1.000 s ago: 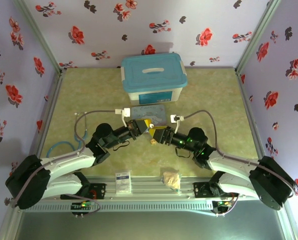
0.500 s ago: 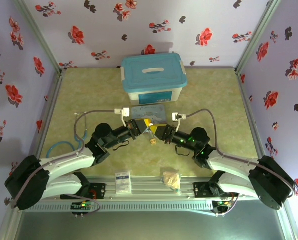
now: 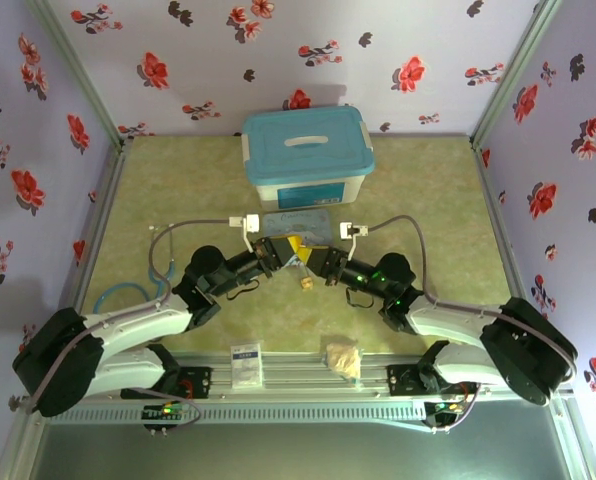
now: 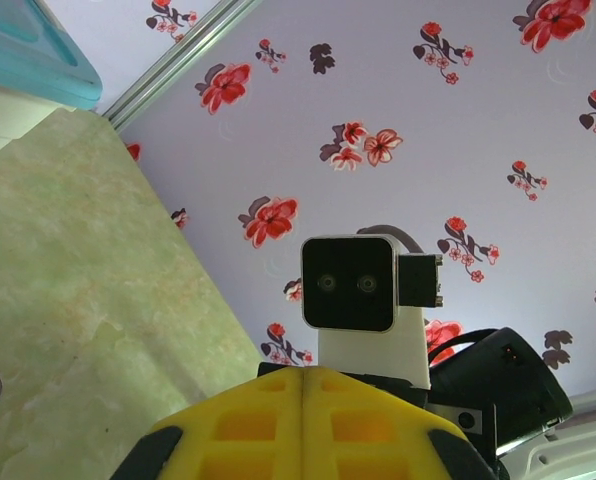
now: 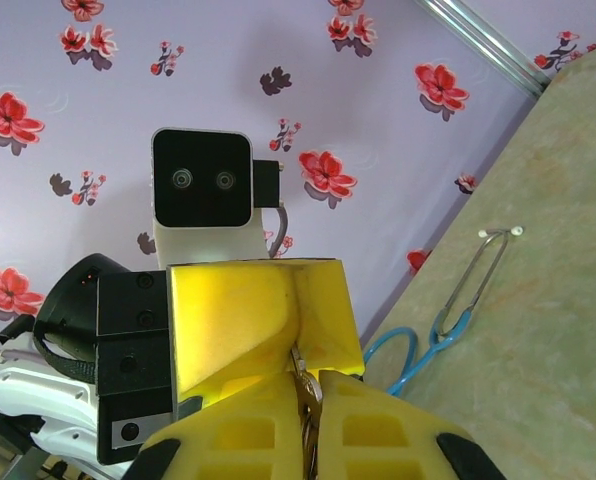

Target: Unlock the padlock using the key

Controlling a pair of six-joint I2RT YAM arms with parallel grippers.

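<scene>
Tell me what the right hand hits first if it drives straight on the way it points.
The left hand, most likely: it faces the right hand tip to tip, seemingly touching, a thin metal piece between them.

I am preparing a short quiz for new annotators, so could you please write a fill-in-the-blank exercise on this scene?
1. The stethoscope lies on the ___ arm's side of the workspace.
2. The right gripper is ___ on a small metal piece.
3. The walls are papered with a pattern of ___.

Missing words: left; shut; flowers.
</scene>
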